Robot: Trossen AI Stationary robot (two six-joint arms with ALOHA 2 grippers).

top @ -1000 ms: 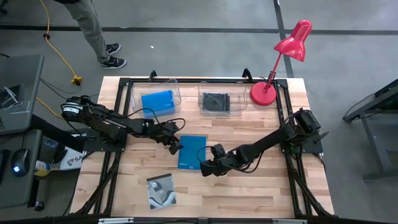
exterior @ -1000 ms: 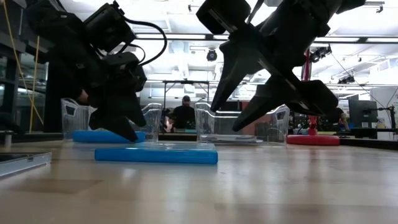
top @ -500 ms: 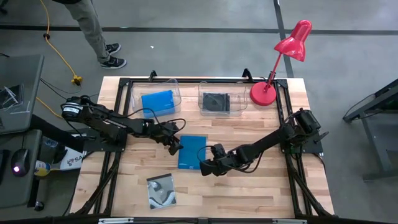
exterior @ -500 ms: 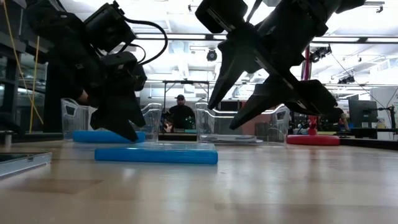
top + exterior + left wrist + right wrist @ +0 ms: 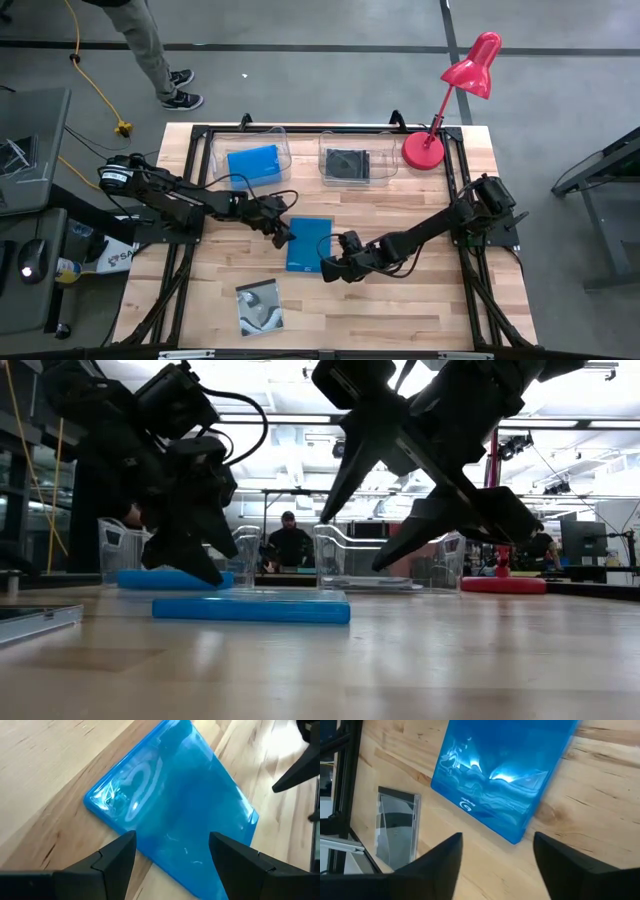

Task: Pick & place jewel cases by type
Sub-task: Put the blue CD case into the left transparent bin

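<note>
A bright blue jewel case (image 5: pixel 308 243) lies flat on the wooden table, mid-table. My left gripper (image 5: pixel 283 233) stands open at its left edge, its fingers just above the case's edge (image 5: pixel 172 850). My right gripper (image 5: pixel 329 268) is open, slanting down off the case's near right corner, clear of the case (image 5: pixel 500 775) and the table (image 5: pixel 355 540). A jewel case with a silvery swirl cover (image 5: pixel 260 305) lies flat near the front edge. Another blue case (image 5: pixel 253 162) lies in the left clear tub, and a black one (image 5: pixel 348 163) in the right tub.
The two clear tubs (image 5: pixel 215 158) (image 5: pixel 385 160) stand along the far edge, with a red desk lamp (image 5: pixel 425 150) at the far right. A black frame borders the table (image 5: pixel 455 190). A person stands beyond the far left corner (image 5: pixel 150 50), and another shows in the room behind (image 5: pixel 290 545).
My right gripper has opened wider in place above the table; the gap between its fingertips has grown. The blue jewel case has not moved.
</note>
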